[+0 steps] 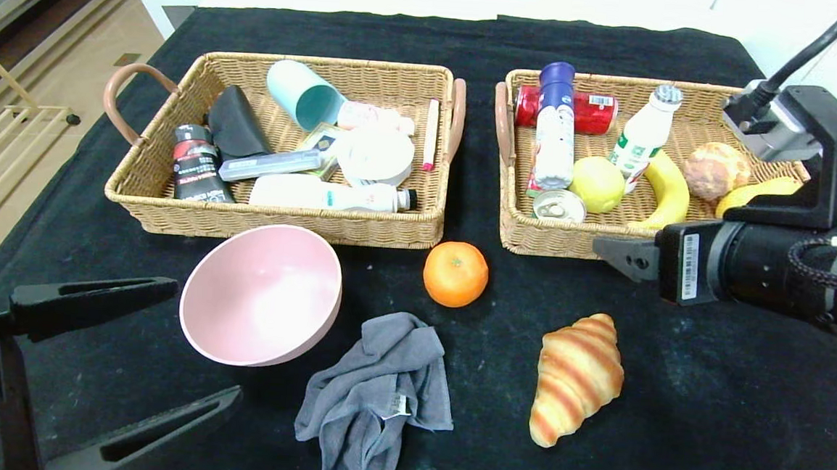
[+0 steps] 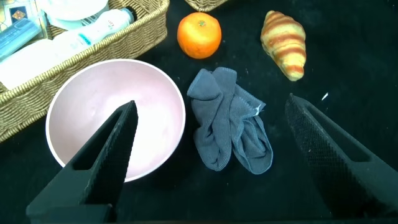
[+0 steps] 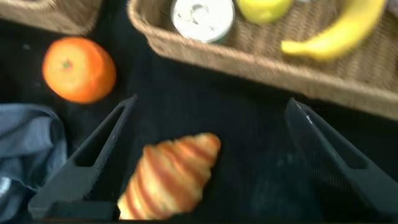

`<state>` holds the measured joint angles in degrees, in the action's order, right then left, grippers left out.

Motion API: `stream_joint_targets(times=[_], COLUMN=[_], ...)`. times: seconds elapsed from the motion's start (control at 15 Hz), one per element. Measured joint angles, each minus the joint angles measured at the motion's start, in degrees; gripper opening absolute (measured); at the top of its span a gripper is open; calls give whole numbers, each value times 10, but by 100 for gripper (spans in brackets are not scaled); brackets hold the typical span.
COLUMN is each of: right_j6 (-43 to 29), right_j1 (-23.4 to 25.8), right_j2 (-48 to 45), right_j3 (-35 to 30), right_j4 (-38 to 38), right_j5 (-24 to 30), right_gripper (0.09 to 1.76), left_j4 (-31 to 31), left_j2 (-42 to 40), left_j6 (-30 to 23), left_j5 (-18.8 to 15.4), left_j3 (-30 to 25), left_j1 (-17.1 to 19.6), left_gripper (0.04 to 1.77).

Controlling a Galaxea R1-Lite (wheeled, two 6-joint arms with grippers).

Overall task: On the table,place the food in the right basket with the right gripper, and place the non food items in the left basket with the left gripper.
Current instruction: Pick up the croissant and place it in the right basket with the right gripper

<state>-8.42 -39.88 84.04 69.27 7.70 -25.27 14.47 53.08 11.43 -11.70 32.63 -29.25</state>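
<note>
we see our right tool with fingers spread apart and holding nothing, just off the near wall of the right basket, above the croissant. our left tool waits at the near left corner of the tabletop, fingers apart, beside the pink bowl. the orange and grey cloth lie toward the near edge, between both baskets' fronts, the left basket behind the bowl.

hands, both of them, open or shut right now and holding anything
Left hand: open, empty, beside the pink bowl.
Right hand: open, empty, over the croissant near the right basket.
</note>
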Motion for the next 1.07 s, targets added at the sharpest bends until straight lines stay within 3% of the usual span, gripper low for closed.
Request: stream_joint_targets(times=[0.13, 0.33, 0.67, 1.07], right_j6=[-20, -98, -288, -373], right_j1=[-15, -25, -33, -58], right_j2=[-8, -9, 31, 109], right_j3=[3, 31, 151, 219], right_j4=[48, 133, 354, 388], right_j5=[-43, -52, -44, 10], right_gripper=[170, 170, 170, 170], left_j4=[0, 0, -1, 0], left_j2=[1, 3, 5, 3], left_j6=[0, 0, 0, 0], left_j5=[0, 0, 0, 0], left_j3=[-1, -2, -3, -3], left_j1=[-1, -1, -1, -1], left_gripper=[172, 172, 172, 172])
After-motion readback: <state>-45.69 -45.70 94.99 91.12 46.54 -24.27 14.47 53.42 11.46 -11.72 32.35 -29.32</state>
